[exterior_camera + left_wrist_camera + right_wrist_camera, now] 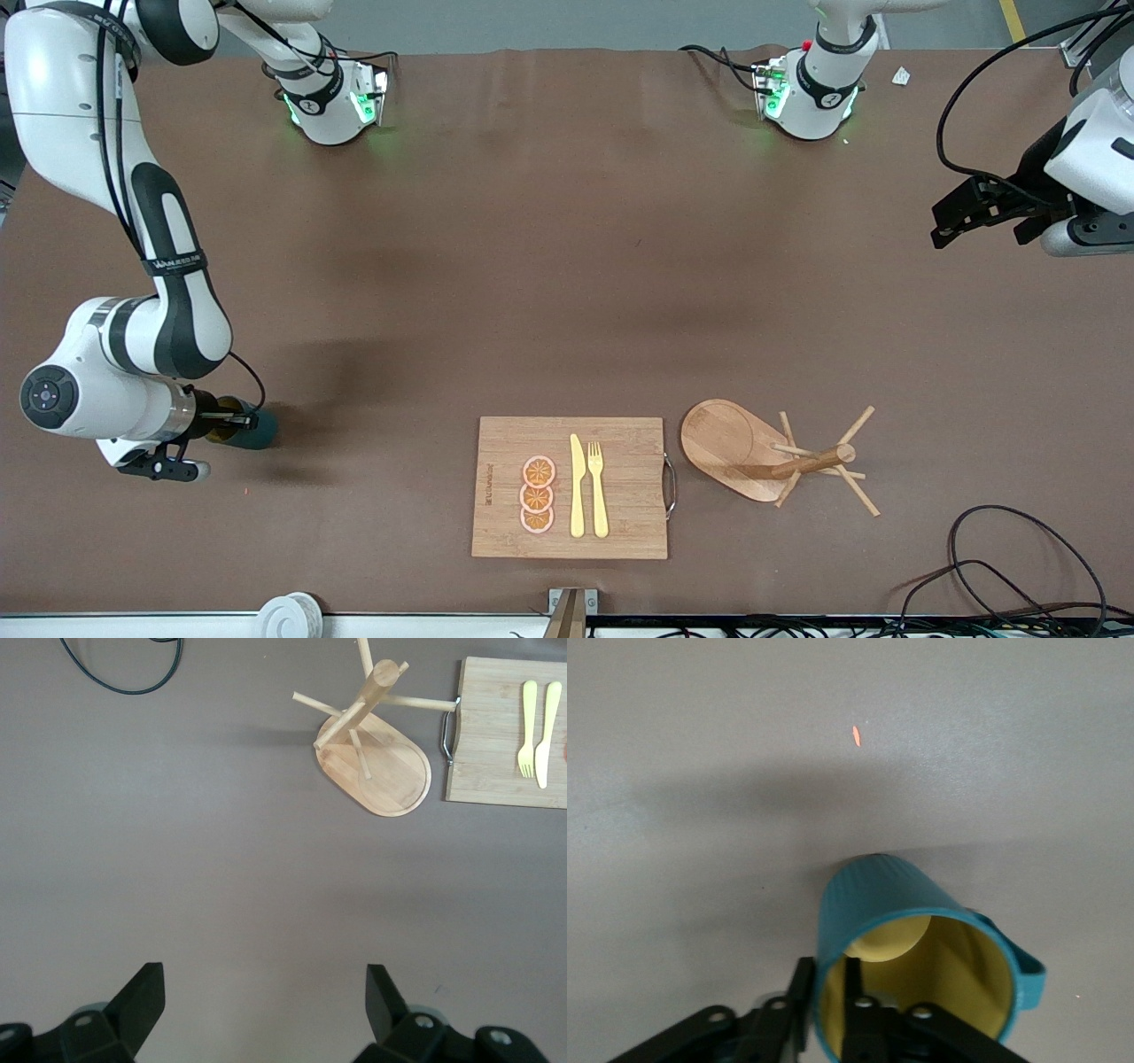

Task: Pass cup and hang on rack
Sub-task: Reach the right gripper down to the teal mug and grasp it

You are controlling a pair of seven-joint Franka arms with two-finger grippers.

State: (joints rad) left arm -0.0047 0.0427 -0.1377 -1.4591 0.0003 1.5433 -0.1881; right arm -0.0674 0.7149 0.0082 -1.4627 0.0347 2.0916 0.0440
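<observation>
Cup (921,930) x1, R tool (828,1010) closing on its rim | rack (762,452) x1 | L tool (266,1010) apart, over table (567,266) | orange slices (538,494) x3

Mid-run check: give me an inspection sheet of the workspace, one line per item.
Surface: brown table, flat.
Job's things: cup on the table at the right arm's end; rack upright, beside the cutting board, toward the left arm's end.
Clutter: the board carries three orange slices, a knife and a fork.
Grippers: right gripper at the cup, one finger inside the rim, one outside; left gripper open, waiting above bare table.
Cables: black loops on the table near the front camera, at the left arm's end.
Surroundings: a white round object at the table edge.
</observation>
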